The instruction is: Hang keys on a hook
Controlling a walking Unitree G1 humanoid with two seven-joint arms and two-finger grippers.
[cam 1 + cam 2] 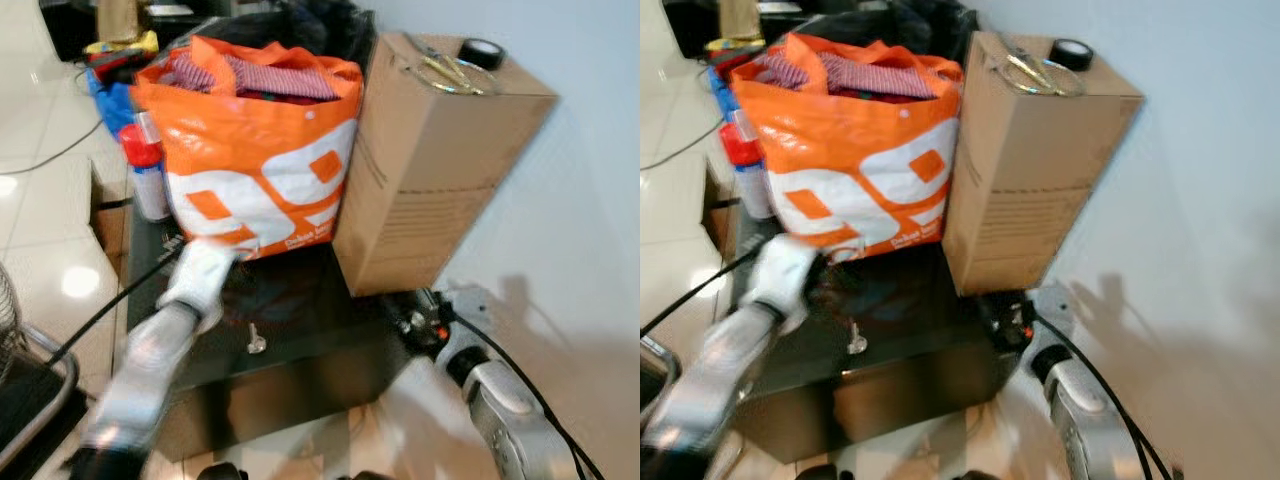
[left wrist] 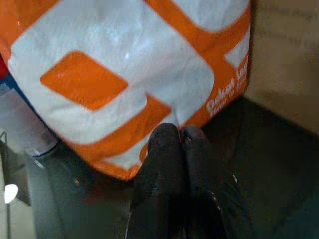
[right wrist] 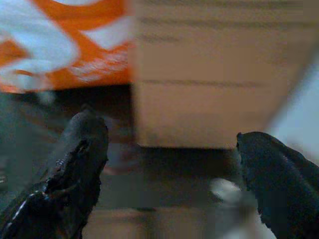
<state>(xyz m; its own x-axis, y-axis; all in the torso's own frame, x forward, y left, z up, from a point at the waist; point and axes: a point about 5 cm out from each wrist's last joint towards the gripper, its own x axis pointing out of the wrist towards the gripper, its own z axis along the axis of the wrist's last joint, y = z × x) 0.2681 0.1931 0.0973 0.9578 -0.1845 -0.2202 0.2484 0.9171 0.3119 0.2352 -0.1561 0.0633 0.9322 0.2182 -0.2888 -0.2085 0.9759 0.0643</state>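
Observation:
A small silvery key point(image 1: 255, 341) lies on the black cabinet top point(image 1: 320, 330), in front of the orange and white bag point(image 1: 260, 180). My left gripper point(image 2: 179, 132) hovers over the cabinet just short of the bag's lower edge. Its fingers are pressed together with nothing visible between them. The key lies a little nearer to me than that hand. My right gripper point(image 3: 169, 134) is open, its fingers point(image 3: 82, 144) spread wide. It points at the foot of the cardboard box point(image 1: 430, 160), by the cabinet's right corner point(image 1: 405, 325).
The bag is stuffed with clothes. A tape roll point(image 1: 481, 52) and scissors point(image 1: 445, 72) rest on the tall box. A red-capped spray can point(image 1: 145, 170) stands left of the bag. A white wall point(image 1: 580, 200) runs along the right. A black cable point(image 1: 100, 310) crosses the floor at the left.

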